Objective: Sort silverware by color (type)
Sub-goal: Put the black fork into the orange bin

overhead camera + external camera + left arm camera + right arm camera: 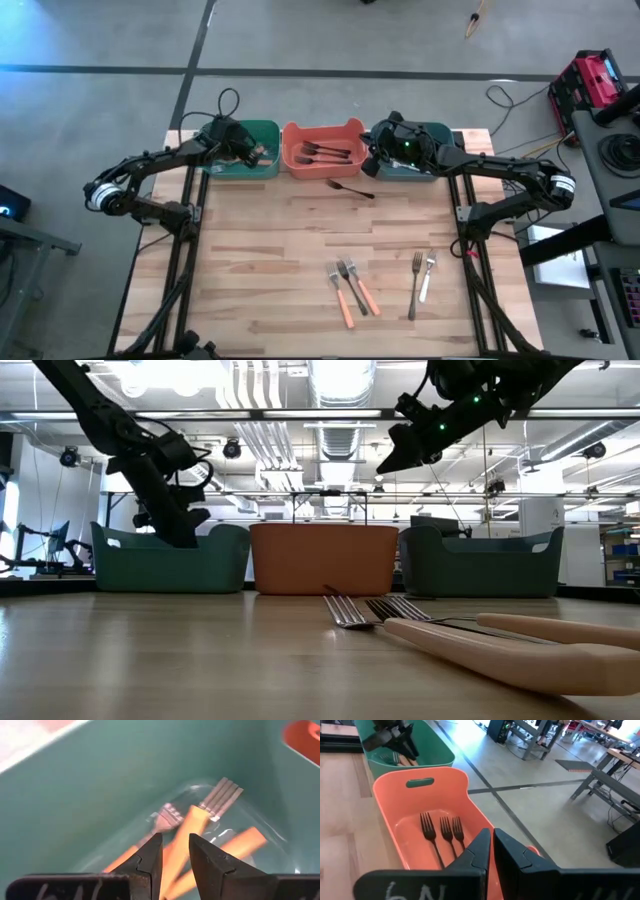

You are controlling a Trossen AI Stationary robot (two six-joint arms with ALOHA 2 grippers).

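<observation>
From above, five forks point(352, 288) lie on the bench point(250, 260) near its front edge and a dark fork point(349, 188) lies just before the orange bin point(322, 147); they look light, stiff and slick, best pinched across the handle. The low view shows pale handles point(520, 652) lying flat, leaving little room under them. In the left wrist view the left gripper point(175, 851) hangs slightly parted and empty above orange-handled forks point(192, 827) in the green bin point(75, 795). In the right wrist view the right gripper point(491, 840) is pressed together over three dark forks point(442, 832)
</observation>
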